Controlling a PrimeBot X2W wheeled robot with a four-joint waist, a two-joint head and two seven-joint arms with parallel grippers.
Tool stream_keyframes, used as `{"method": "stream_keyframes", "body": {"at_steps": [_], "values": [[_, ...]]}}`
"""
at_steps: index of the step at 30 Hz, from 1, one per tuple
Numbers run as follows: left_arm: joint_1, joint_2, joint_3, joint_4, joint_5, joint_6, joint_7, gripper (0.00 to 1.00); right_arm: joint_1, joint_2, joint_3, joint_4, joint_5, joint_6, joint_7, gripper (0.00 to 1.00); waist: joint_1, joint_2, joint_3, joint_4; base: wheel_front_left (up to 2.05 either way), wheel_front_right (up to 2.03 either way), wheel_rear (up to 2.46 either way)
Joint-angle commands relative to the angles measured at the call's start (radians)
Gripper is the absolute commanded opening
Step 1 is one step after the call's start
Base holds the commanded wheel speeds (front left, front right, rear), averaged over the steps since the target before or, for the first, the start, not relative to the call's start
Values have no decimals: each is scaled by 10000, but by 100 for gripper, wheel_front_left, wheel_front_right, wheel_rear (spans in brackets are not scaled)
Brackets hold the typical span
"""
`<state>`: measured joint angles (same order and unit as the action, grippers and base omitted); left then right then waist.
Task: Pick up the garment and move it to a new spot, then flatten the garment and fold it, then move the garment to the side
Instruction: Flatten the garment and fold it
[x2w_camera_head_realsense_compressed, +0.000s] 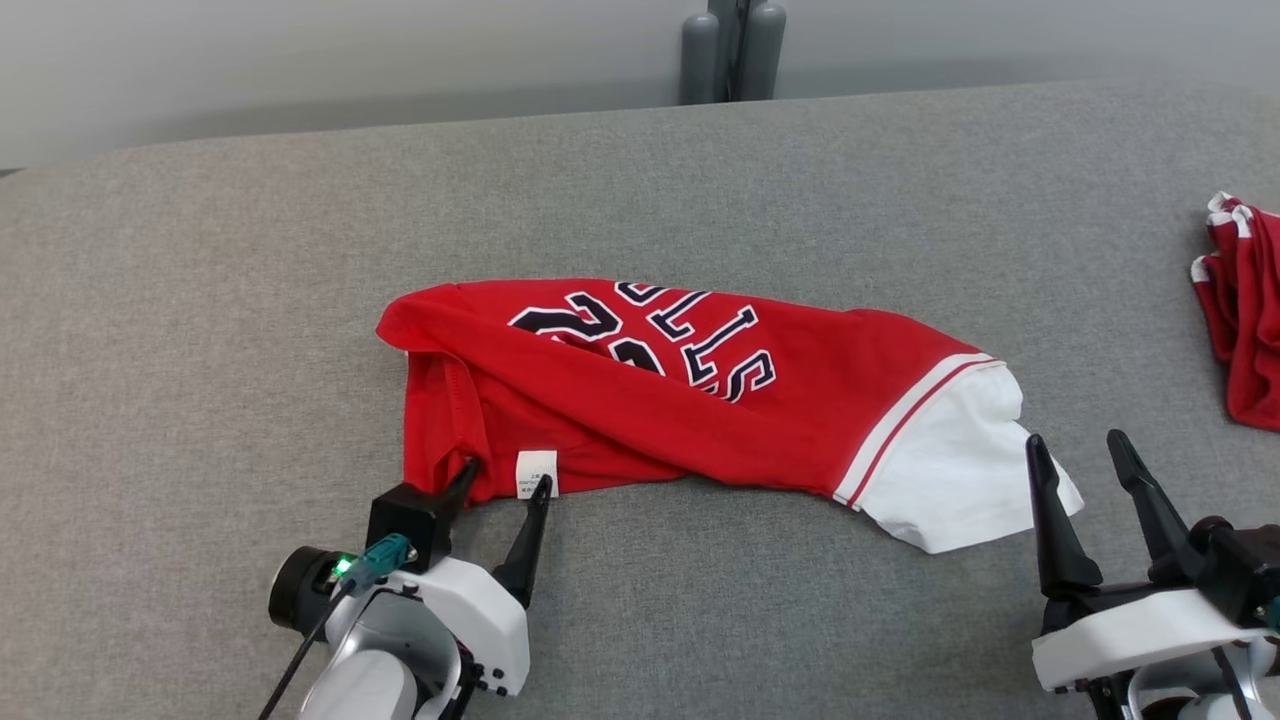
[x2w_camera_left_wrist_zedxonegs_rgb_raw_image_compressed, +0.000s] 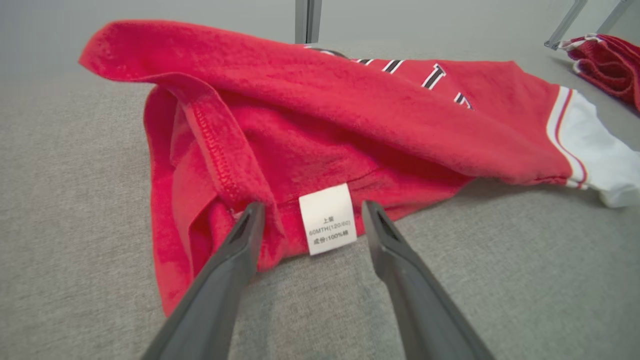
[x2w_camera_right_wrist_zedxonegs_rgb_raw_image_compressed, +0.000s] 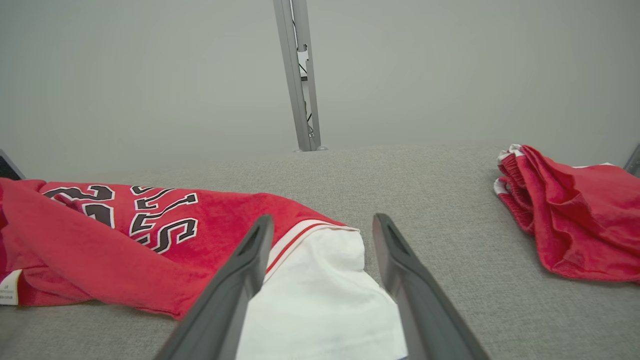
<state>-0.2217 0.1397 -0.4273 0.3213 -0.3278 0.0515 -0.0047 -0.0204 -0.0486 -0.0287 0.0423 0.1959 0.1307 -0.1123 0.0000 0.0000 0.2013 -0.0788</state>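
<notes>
The garment (x2w_camera_head_realsense_compressed: 640, 400) is a red jersey with dark lettering and a white sleeve end, lying crumpled in the middle of the grey surface. My left gripper (x2w_camera_head_realsense_compressed: 505, 478) is open at its near left edge, its fingertips on either side of the white care label (x2w_camera_left_wrist_zedxonegs_rgb_raw_image_compressed: 327, 218). My right gripper (x2w_camera_head_realsense_compressed: 1075, 447) is open near the white sleeve end (x2w_camera_right_wrist_zedxonegs_rgb_raw_image_compressed: 320, 295), which lies between its two fingers in the right wrist view. The garment (x2w_camera_left_wrist_zedxonegs_rgb_raw_image_compressed: 320, 115) lies loose, gripped by neither gripper (x2w_camera_left_wrist_zedxonegs_rgb_raw_image_compressed: 310, 212), and the jaws of my right gripper (x2w_camera_right_wrist_zedxonegs_rgb_raw_image_compressed: 322, 222) stand wide apart.
A second red garment (x2w_camera_head_realsense_compressed: 1245, 310) lies bunched at the right edge of the grey surface (x2w_camera_head_realsense_compressed: 200, 350). A dark post (x2w_camera_head_realsense_compressed: 735, 45) stands behind the far edge. Bare surface spreads to the left and in front.
</notes>
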Motion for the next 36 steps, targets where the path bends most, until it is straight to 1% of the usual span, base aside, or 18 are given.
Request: {"method": "stream_keyframes", "body": {"at_steps": [1,6,10,11,12,13,17,20,24,26,27,30,36], "values": [[-235,65,105,107,-80,73,-34,100,-143,-43,-43,16,61,1,-84,100,0,0,107,-55,0,0,0],[-438,112,323,464,-172,237,-199,100,-281,-43,-43,117,95,1,-173,100,0,0,237,-89,0,0,0],[-561,114,387,680,-265,248,-284,100,-336,-43,0,149,123,1,-210,100,0,0,280,-118,0,0,0],[-594,115,394,720,-272,229,-309,82,-350,-43,11,156,129,1,-222,100,0,0,278,-126,0,0,0],[-617,102,386,737,-322,148,-328,20,-354,-43,9,163,136,1,-222,100,0,0,279,-133,0,0,0],[-622,105,371,775,-352,100,-312,0,-339,-43,-6,179,140,1,-221,100,0,0,277,-139,0,0,0],[-615,198,299,660,-219,102,-503,0,-220,-45,-182,331,142,1,-153,100,0,0,266,-148,0,0,0],[-460,240,235,516,-189,160,-573,0,-172,-42,-351,717,195,1,-75,100,0,0,272,-114,0,0,0],[-360,266,155,267,-146,192,-602,0,-261,-43,-819,1731,-194,1,-23,100,0,0,316,39,0,0,0],[-325,276,133,131,-158,219,-606,0,-483,-40,-956,2314,-63,1,-112,100,0,0,333,96,0,0,0],[-325,276,133,131,-158,219,-606,0,-483,-40,-956,2314,-63,1,-112,100,0,0,333,96,0,0,0],[-290,296,114,-84,-178,264,-612,0,-835,-48,-1110,3267,-66,1,-171,100,0,0,395,163,0,0,0],[-313,351,44,-366,-197,255,-597,0,-1784,-51,-916,5030,94,1,-267,100,0,0,546,263,0,0,0]]}}
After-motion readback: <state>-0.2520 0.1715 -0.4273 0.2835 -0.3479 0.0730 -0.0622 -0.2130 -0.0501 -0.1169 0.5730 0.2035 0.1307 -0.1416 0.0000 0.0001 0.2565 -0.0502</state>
